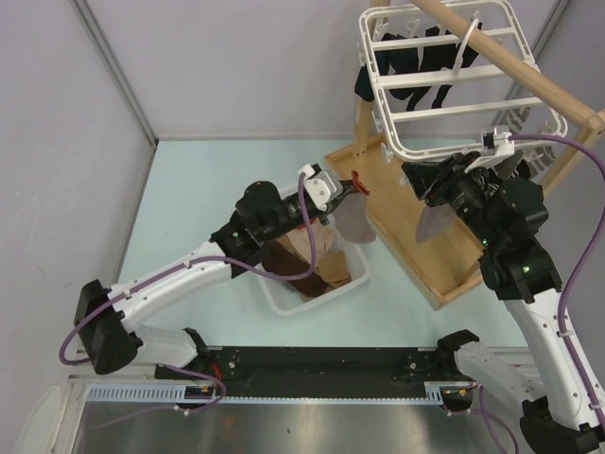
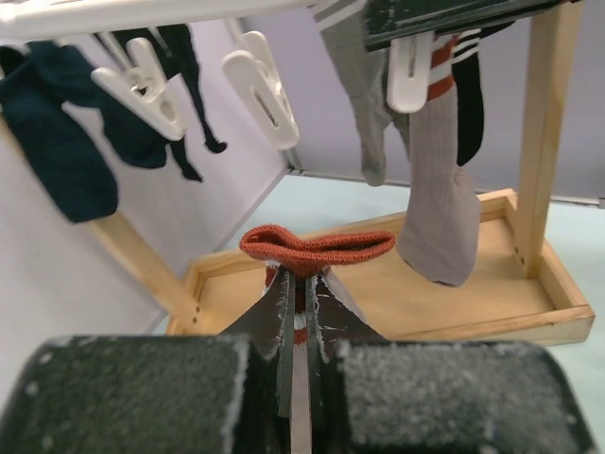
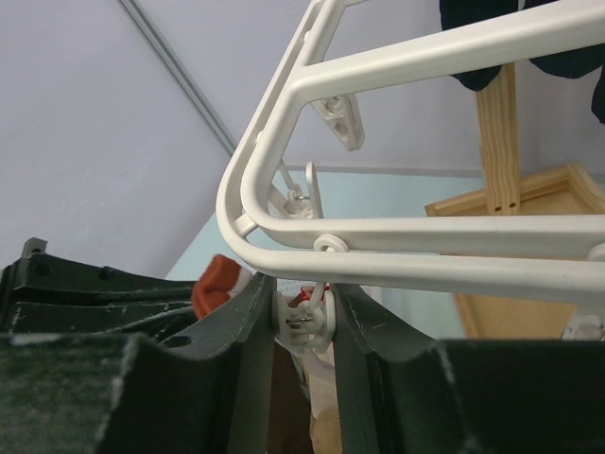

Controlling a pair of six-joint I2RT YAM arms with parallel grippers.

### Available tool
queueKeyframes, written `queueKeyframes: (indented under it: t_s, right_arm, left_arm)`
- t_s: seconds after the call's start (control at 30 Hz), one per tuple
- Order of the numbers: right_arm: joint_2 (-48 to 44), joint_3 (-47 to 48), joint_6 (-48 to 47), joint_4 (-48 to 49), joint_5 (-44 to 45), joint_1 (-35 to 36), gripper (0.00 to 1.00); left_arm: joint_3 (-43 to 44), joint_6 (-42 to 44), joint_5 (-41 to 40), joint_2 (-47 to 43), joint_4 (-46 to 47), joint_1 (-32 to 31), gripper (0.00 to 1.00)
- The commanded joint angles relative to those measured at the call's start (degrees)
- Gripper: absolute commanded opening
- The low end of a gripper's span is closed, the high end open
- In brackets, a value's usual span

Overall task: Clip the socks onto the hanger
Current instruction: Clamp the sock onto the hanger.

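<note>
My left gripper [image 2: 302, 279] is shut on a grey sock just below its orange-red cuff [image 2: 317, 244]. From above, this sock [image 1: 355, 225] hangs from the left gripper [image 1: 343, 189] between the basket and the wooden rack. My right gripper [image 3: 302, 295] is shut on a small white clip [image 3: 307, 320] and squeezes it under the near corner of the white hanger [image 3: 397, 270]. In the top view the right gripper [image 1: 423, 178] sits just below the hanger [image 1: 444, 151]. A grey sock with a maroon-and-white striped cuff [image 2: 440, 213] hangs clipped, and dark socks [image 1: 421, 61] hang further back.
The hanger hangs from a wooden pole rack [image 1: 492, 47] with a wooden base tray [image 1: 416, 246]. A white basket [image 1: 284, 301] below the left arm holds brown and beige socks [image 1: 317, 265]. Free white clips [image 2: 260, 90] dangle ahead of the left gripper. Grey walls close in the back and left.
</note>
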Motion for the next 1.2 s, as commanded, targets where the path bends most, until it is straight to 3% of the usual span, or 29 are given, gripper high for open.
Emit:
queueKeyframes:
  t_s: [0.0,1.17]
  right_arm:
    - [-0.94,0.49,-1.56,1.03,-0.41,-0.39,0.0]
    - [-0.41,0.49,-4.64,1.82,-3.31,0.75,0.0]
  left_arm:
    - [7.21,0.91,6.23,3.67,0.65,-0.81,0.0]
    - [30.24,-6.21,-5.37,15.8,-24.85,-5.47,0.0]
